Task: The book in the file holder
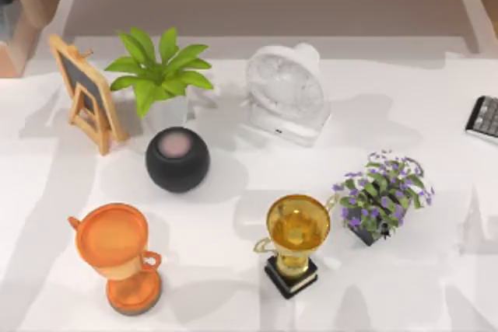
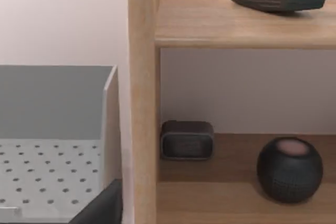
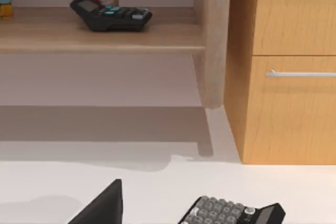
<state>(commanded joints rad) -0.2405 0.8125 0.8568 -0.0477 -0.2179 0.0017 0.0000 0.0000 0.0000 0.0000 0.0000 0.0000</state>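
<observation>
White desk point(image 1: 233, 285) crowded with ornaments | grey file holder point(image 2: 58, 129) stands left, beside the wooden shelf point(image 2: 142, 103) | no book visible | end effector states: cannot tell

Grey file holder point(image 2: 52, 145) beside wooden shelf point(image 2: 142, 103)

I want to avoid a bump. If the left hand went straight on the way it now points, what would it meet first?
Probably the wooden shelf post, which stands right in the middle of the left wrist view. The grey perforated file holder lies beside that line. Depth is unclear, so treat this as a guess.
</observation>
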